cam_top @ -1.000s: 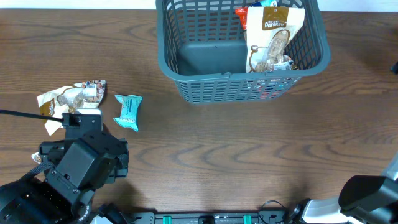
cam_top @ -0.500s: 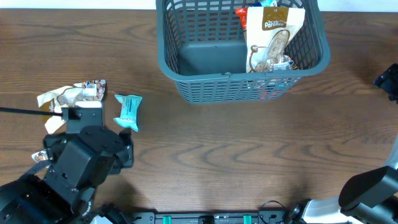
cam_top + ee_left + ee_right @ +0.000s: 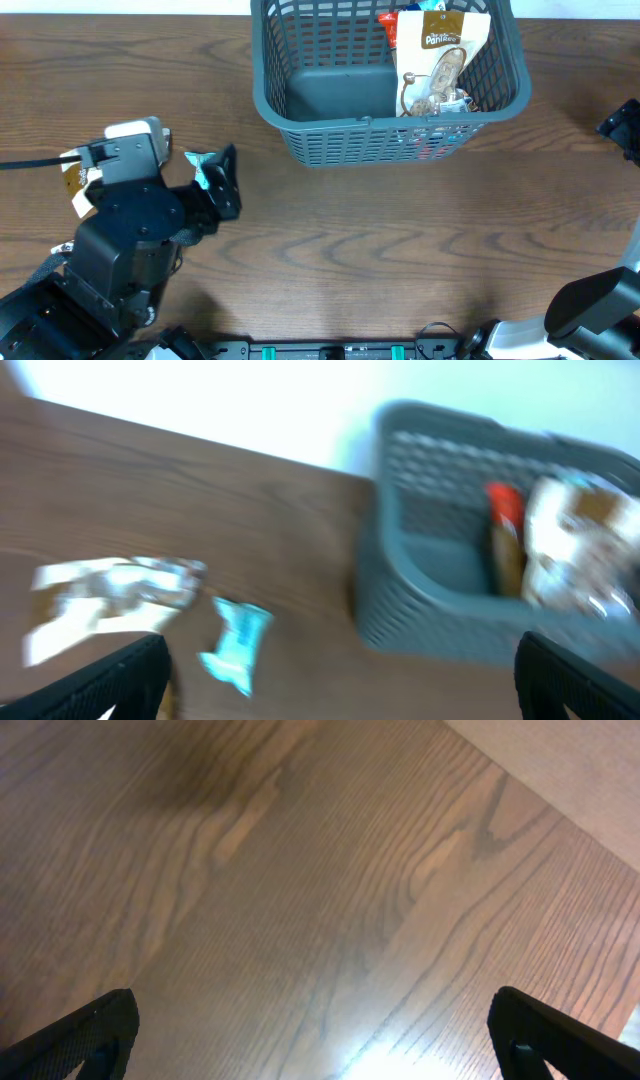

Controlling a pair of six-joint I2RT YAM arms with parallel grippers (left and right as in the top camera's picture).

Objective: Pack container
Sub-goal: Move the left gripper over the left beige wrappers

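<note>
container (image 3: 370,122) sat at the far middle of the table (image 3: 400,250), its right half already holding snacks (image 3: 440,60), its left half free for more. left gripper (image 3: 340,695), jaws spread wide, hung by the teal packet (image 3: 236,648), rising high above the table and not lined up to take it. right gripper (image 3: 320,1045), also spread, hovered over the table at the right, out of the way.

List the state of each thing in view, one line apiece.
Dark grey slotted plastic basket: upright, partly filled, left half bare.
Beige snack bag: standing in basket's right half.
Red packet: in basket, beside the bag.
Teal foil packet: flat on table, outside basket.
Crumpled white-brown wrapper: on table, outside basket.
Left gripper: open, empty.
Right gripper: open, empty.
</note>
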